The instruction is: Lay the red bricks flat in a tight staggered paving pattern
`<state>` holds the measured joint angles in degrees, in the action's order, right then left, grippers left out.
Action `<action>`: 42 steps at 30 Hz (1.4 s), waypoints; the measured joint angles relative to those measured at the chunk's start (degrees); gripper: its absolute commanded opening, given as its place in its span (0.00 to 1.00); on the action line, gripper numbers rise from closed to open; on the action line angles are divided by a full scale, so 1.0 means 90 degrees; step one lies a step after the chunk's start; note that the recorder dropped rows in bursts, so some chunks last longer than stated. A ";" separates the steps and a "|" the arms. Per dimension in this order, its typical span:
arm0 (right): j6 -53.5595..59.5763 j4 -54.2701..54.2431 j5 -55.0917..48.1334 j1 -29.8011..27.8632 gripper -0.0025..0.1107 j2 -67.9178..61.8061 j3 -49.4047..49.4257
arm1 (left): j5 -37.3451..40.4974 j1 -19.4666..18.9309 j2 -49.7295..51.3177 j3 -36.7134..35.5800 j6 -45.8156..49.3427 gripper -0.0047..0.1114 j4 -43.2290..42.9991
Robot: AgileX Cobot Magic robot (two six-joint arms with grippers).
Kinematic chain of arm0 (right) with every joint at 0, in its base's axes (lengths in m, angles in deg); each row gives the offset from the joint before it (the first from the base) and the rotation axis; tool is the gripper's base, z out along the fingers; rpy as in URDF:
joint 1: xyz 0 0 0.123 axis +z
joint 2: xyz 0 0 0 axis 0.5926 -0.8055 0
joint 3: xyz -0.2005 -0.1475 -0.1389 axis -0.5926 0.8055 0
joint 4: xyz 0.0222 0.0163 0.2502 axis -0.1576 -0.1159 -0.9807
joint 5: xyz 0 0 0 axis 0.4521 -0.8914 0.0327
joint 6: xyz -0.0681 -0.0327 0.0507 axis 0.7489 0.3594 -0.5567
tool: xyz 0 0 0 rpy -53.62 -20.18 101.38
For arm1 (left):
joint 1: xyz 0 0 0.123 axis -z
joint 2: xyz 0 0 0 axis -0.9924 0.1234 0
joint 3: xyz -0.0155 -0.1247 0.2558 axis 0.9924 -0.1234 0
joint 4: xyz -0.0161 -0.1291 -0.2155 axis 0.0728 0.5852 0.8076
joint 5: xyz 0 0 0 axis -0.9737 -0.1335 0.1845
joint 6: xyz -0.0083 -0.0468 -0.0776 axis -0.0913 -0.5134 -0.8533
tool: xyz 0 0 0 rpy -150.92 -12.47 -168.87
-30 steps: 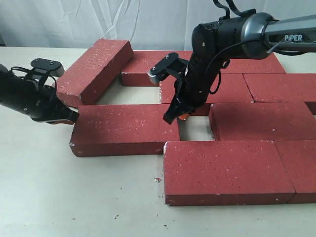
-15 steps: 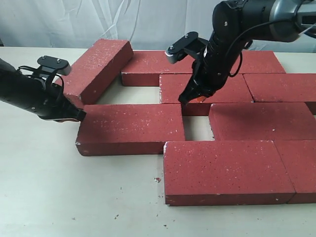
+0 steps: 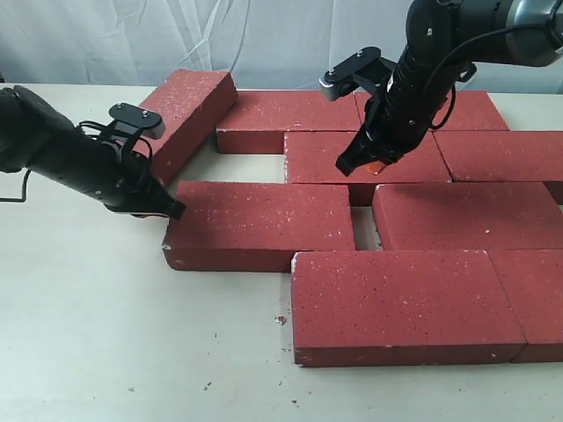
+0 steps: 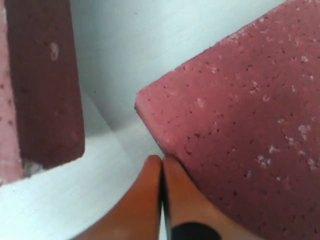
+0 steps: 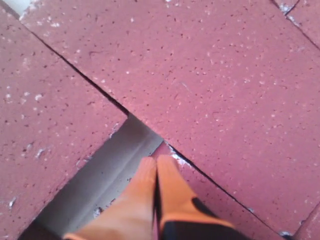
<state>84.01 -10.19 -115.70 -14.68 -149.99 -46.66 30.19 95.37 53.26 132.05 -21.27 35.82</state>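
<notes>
Left gripper (image 3: pixel 172 209) (image 4: pixel 161 166): orange fingers pressed together, nothing between them. Tips sit at the near-left corner edge of the loose brick (image 3: pixel 259 224) (image 4: pixel 240 115), which lies flat. Contact looks likely in the wrist view, can't confirm. Behind and beside this gripper lies the angled brick (image 3: pixel 180 110) (image 4: pixel 42 85), skewed to the rows, its end near the arm; only a narrow wedge of bare table (image 3: pixel 88 334) separates it from the loose brick. The outer side of the gripper is open table, plenty of room.

On the far end of the loose brick, a slim gap (image 3: pixel 362 229) remains before the next brick (image 3: pixel 466 215) in the row. Its front edge butts the front brick (image 3: pixel 396 303), its back edge runs along the middle-row brick (image 3: pixel 369 158).

Right gripper (image 3: pixel 352 165) (image 5: pixel 156 167): fingers also clamped together, empty. It hangs over the middle-row brick, tips pointing at the gap where three bricks meet (image 5: pixel 115 150). Bricks lie all around it. Can't tell if it touches.
</notes>
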 measured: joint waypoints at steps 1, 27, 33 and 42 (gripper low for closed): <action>0.0000 -0.0017 0.0000 0.0000 0.02 0.0000 0.0000 | -0.0025 0.0026 0.0000 0.0011 0.0000 0.04 -0.0013; 0.0159 -0.0192 0.0006 0.0136 0.02 0.0000 0.0000 | 0.0538 -0.0107 -0.0090 0.0052 -0.0721 0.04 -0.0746; 0.0159 -0.0192 -0.0005 0.0136 0.02 0.0000 0.0000 | 0.1099 -0.0107 -0.0090 0.0105 -0.0833 0.04 -0.0924; 0.0177 -0.0192 -0.0005 0.0136 0.02 0.0000 0.0000 | 0.1167 -0.0107 -0.0033 0.0141 -0.0860 0.04 -0.0837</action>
<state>85.60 -11.92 -115.74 -13.46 -149.99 -46.66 40.70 94.41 52.97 133.32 -29.00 28.29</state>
